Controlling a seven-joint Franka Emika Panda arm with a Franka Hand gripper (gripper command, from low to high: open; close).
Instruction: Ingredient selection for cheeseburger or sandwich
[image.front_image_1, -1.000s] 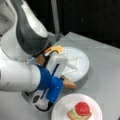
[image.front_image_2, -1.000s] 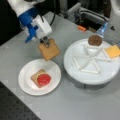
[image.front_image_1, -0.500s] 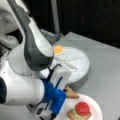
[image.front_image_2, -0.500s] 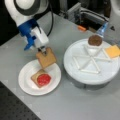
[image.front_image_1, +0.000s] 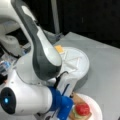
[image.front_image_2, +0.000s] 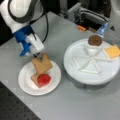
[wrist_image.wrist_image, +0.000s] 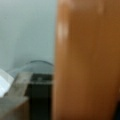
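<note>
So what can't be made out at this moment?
- The fingers: in a front view the toast square they hold covers their tips; the gripper itself shows.
- Wrist view: the toast fills most of the picture, hiding the stack below.
- The lettuce: only a green edge shows under the tomato.
- The patty: the arm blocks it in a front view.

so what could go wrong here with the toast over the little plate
The gripper pinches the toast only at its top edge, so the tilted slice could swing or slip out early. The stack on the small plate is topped by a rounded tomato, so a slice landing there may rock or slide off. The toast hangs toward the stack's far side, not squarely over it, so it might land off centre.
</note>
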